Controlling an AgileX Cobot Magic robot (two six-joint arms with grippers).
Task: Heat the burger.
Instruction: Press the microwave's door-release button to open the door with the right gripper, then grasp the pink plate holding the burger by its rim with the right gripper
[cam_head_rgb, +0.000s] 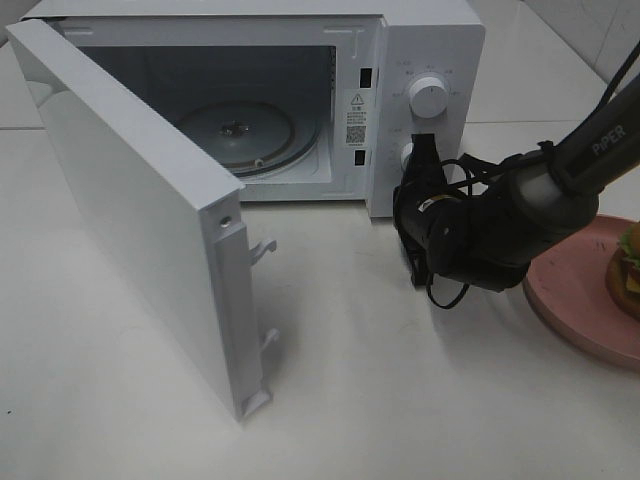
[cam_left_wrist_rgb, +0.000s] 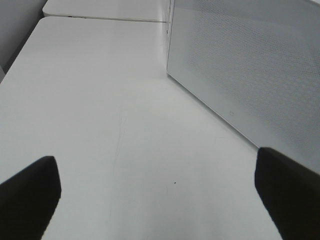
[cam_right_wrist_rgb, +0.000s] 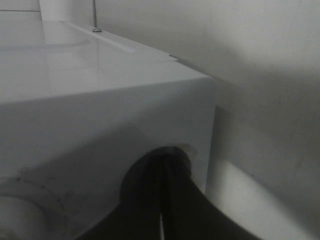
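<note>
I'm counting one white microwave (cam_head_rgb: 420, 60), two knobs (cam_head_rgb: 429, 97) on its panel, one glass turntable (cam_head_rgb: 240, 135) inside, one pink plate (cam_head_rgb: 580, 300) and one burger (cam_head_rgb: 628, 270).

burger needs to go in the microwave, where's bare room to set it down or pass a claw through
Free: the round glass turntable in the white microwave; the white tabletop between the open white door and the black right arm. Crowded: by the control panel, the shut right claw, then the round pink plate holding the burger.
</note>
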